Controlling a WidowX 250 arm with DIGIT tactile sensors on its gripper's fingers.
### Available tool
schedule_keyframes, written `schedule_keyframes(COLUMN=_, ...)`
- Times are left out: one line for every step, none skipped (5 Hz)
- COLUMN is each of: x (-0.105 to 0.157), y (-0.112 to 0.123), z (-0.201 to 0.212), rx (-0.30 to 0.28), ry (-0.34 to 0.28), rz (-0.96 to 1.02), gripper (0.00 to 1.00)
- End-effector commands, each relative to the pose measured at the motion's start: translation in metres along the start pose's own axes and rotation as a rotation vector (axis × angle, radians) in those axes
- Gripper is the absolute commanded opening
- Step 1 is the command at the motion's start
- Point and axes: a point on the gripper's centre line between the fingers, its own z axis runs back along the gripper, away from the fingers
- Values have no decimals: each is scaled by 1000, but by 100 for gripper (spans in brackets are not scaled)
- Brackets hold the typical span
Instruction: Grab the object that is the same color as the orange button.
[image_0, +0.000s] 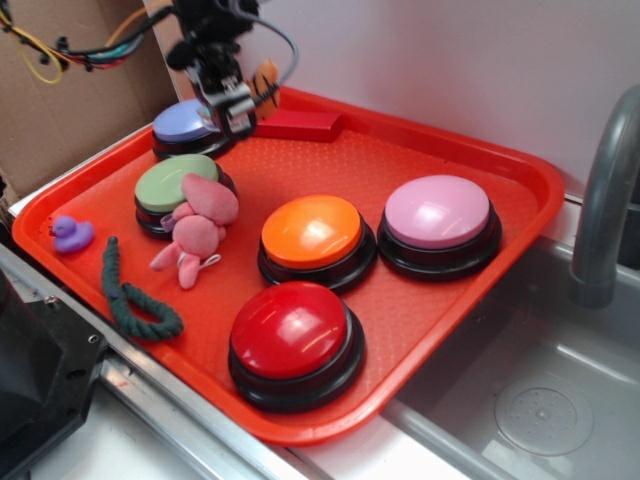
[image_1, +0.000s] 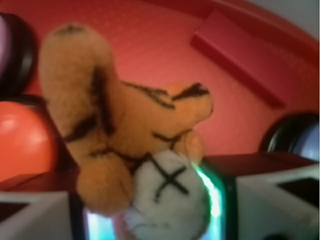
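Tiger toy (image_1: 125, 135) is seen pinched between the fingers of the gripper (image_0: 240, 100), lifted above the back left part of the red tray (image_0: 480, 150), with its white face pressed between the pads in the wrist view. Below the gripper, a blue button (image_0: 185, 122) and a flat red block (image_0: 298, 124) are found near the tray's rear rim. Nearer the front, the orange button (image_0: 312, 231) is set between a pink button (image_0: 438, 211), a red button (image_0: 290, 330) and a pink bunny (image_0: 198, 230), the last of which is leaned against a green button (image_0: 172, 183).
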Motion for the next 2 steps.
schedule_keyframes(x=-4, y=-38, z=78, rx=170, ry=-17, rz=204, gripper=0)
schedule_keyframes(x=-7, y=-32, z=75, rx=143, ry=38, rz=261, gripper=0)
